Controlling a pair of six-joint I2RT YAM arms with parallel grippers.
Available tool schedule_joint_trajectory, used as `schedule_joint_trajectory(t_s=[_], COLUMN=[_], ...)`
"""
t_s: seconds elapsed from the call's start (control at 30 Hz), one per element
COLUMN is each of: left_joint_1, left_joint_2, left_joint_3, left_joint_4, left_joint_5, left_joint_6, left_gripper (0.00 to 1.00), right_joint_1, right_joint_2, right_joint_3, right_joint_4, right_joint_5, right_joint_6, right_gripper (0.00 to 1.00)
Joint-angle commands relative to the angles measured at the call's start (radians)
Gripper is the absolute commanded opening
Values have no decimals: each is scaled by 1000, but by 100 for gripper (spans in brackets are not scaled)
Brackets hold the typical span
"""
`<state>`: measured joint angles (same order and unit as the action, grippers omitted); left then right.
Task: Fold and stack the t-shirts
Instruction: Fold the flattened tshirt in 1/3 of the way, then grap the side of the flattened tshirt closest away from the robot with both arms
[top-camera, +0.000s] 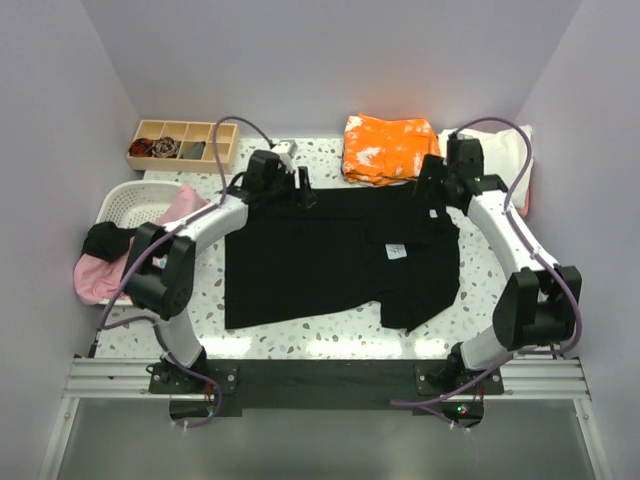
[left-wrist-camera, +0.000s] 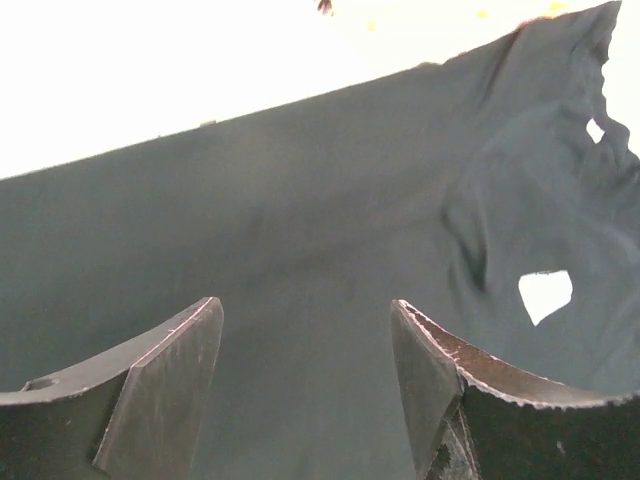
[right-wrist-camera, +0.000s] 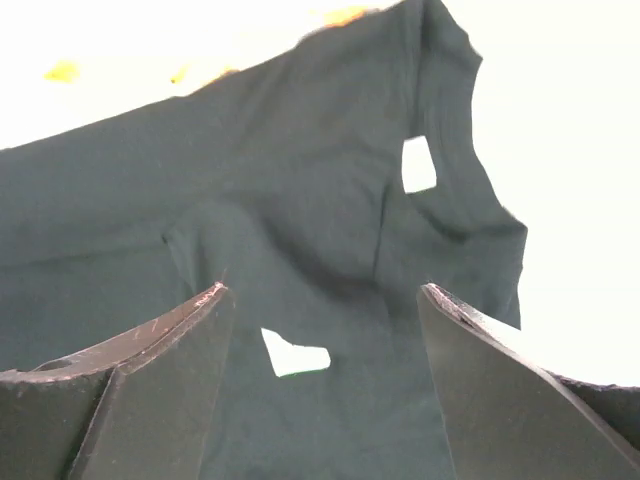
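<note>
Roughly midway, by my guess. Orange t-shirt (top-camera: 385, 148) folded at far desk (top-camera: 330, 335) edge. Cream t-shirt (top-camera: 515, 150) just beside it, partly hidden by right arm. Black t-shirt (top-camera: 320, 260) flat mid-desk, right side loosely doubled over, white label (top-camera: 397, 250) up, fold not finished. Pink t-shirt (top-camera: 100, 275) crumpled at basket (top-camera: 125, 200). Left hand (top-camera: 300, 190) and right hand (top-camera: 432, 190) both spread, empty, raised well above black t-shirt's far edge. Left to do: finish black, fold pink, stack.

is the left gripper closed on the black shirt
No, the left gripper is open, jaws apart with the black shirt showing between them.
</note>
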<state>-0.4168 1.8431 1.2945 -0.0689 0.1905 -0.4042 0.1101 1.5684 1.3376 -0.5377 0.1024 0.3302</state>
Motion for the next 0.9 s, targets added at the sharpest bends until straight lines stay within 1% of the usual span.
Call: schedule_joint_trajectory(t_s=[0.0,0.03,0.07,0.1,0.13,0.17,0.2,0.3,0.33,0.4,0.43,0.53,0.7,0.77,0.87], left_joint_1=[7,9,6,6,3,1,-2,-14,-19,-42,-49,-51,-53,-72,-79], left_joint_2=[-169,-200,-231,-296,-333,-369,-439,-548,-570,-626,-643,-700,-775,-827,-851], left_joint_3=[-254,-299,-348,-436,-480,-516,-578,-647,-658,-678,-681,-686,-759,-771,-758], left_joint_4=[-57,-58,-60,-65,-71,-84,-97,-179,-202,-255,-299,-376,-451,-467,-505], left_joint_5=[-75,-74,-68,-71,-74,-80,-94,-152,-172,-186,-218,-246,-217,-235,-282], left_joint_6=[-72,-90,-106,-140,-154,-166,-191,-252,-271,-312,-323,-347,-384,-406,-433], left_gripper=[74,75,75,75,76,76,77,77,77,76,76,76,76,76,76], right_joint_1=[-1,2,5,8,20,26,33,106,167,241,299,370,414,419,422], right_joint_2=[-77,-105,-161,-194,-223,-261,-321,-408,-421,-450,-458,-482,-553,-597,-648], right_joint_3=[-214,-254,-335,-375,-443,-472,-498,-564,-581,-594,-609,-658,-715,-721,-732], right_joint_4=[-59,-61,-62,-68,-77,-85,-97,-155,-172,-217,-226,-246,-312,-356,-419], right_joint_5=[-7,-42,-55,-58,-53,-52,-53,-10,-1,46,49,25,23,34,63], right_joint_6=[111,156,176,194,226,243,260,352,410,473,528,605,677,696,730], right_gripper=[78,77,77,77,77,77,77,77,77,77,77,77,77,77,77])
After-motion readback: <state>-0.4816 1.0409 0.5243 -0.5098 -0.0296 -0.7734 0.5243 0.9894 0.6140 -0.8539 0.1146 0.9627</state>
